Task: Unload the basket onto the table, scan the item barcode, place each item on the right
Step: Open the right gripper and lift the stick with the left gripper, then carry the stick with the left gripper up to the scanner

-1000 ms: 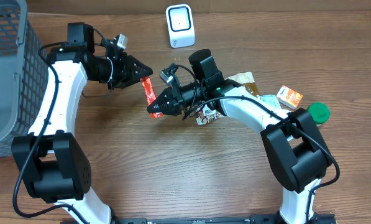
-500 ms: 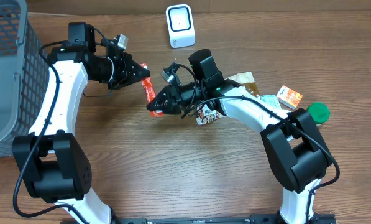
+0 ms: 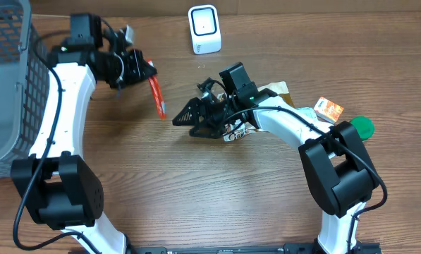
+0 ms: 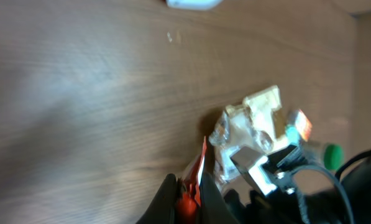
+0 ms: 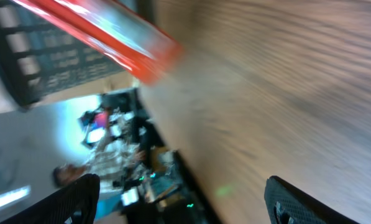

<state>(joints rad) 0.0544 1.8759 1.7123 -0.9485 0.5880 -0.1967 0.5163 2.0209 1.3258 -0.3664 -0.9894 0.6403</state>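
Observation:
The item is a long red packet (image 3: 156,95); it hangs from my left gripper (image 3: 146,73), which is shut on its upper end at the back left of the table. In the left wrist view the red packet (image 4: 197,171) sits pinched between the two dark fingers of my left gripper (image 4: 186,198). My right gripper (image 3: 182,121) stands open just right of the packet's lower end, apart from it. In the right wrist view the red packet (image 5: 104,37) crosses the top, blurred, with nothing between my right gripper's (image 5: 185,199) fingers. The white barcode scanner (image 3: 204,29) stands at the back centre.
A grey mesh basket (image 3: 5,85) fills the left edge. Under the right arm lies a pile of crinkled packets (image 3: 277,92), with an orange box (image 3: 328,109) and a green lid (image 3: 362,127) beyond it. The pile of packets (image 4: 253,127) also shows in the left wrist view.
My right gripper has opened and let go of the red packet. My left gripper has shut on it and carried it back and to the left.

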